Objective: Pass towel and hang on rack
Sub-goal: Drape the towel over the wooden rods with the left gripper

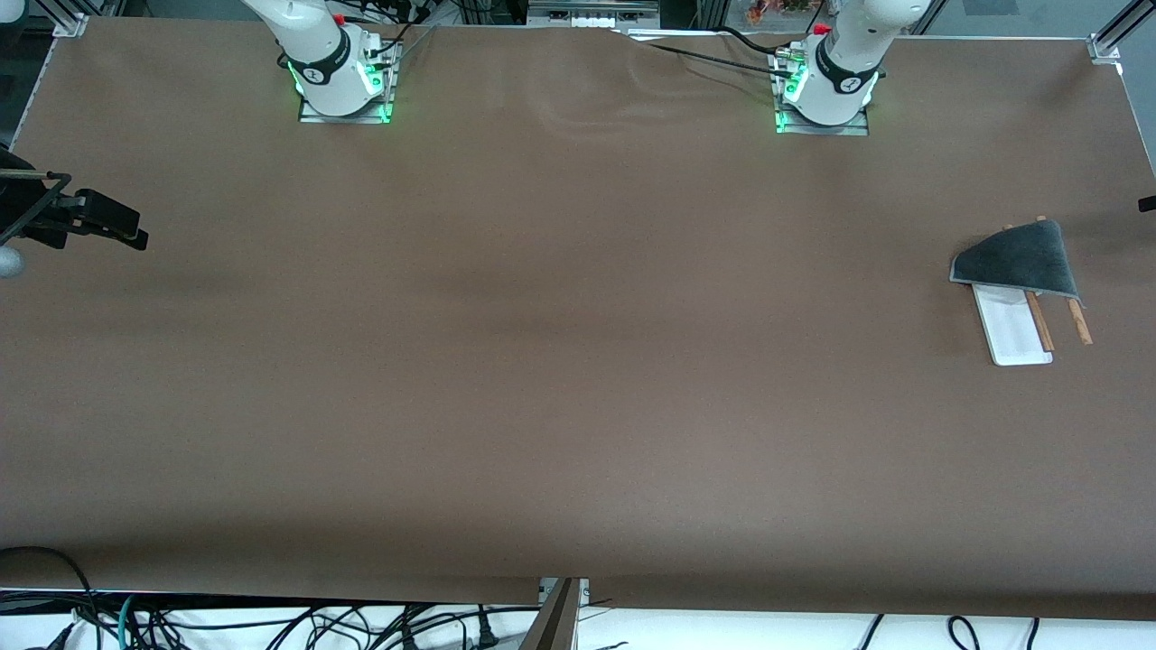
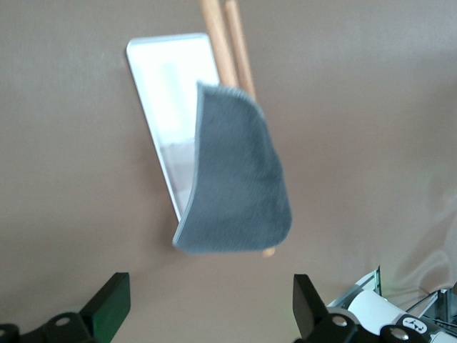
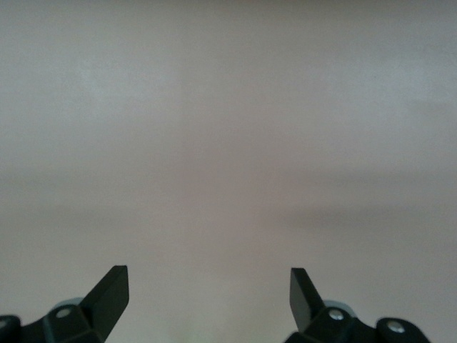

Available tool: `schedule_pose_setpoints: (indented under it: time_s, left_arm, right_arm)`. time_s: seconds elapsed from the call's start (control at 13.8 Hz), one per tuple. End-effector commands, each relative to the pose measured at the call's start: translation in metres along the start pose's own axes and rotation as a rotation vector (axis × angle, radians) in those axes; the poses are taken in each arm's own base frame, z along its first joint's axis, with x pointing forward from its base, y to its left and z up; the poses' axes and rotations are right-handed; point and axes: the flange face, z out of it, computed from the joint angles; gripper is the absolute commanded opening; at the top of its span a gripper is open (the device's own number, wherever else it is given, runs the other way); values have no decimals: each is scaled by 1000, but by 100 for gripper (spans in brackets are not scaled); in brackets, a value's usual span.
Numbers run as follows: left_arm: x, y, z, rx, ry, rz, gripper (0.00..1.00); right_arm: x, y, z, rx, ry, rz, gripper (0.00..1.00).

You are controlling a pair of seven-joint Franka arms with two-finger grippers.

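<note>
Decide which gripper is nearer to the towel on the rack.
Left. The left gripper is open over the towel draped on the rack; the right gripper waits open at the right arm's end.

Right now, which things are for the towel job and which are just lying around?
For the job:
- towel, grey side up, draped over the rack
- rack
- left tool, open
- right tool, open

Just lying around:
- cables at the table's edge

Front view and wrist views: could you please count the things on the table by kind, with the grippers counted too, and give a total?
Towel, grey face up, draped over the rack's rods: 1
Rack, white base with two wooden rods: 1
Open grippers, left gripper over the towel, right gripper over bare table: 2
Total: 4
</note>
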Motion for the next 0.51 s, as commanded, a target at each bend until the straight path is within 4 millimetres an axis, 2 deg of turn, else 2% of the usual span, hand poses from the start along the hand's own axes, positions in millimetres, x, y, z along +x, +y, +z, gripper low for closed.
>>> schedule_pose_setpoints:
  time_s: [0.0, 0.14, 0.43]
  left_arm:
    - [52, 58, -22, 76, -56, -12, 100]
    - [87, 103, -30, 102, -63, -47, 100]
    - [141, 195, -32, 124, -93, -206, 100]
  right_arm:
    - [0, 1, 0, -8, 8, -16, 100]
    - [0, -1, -1, -7, 9, -19, 100]
    - [1, -3, -3, -5, 20, -24, 100]
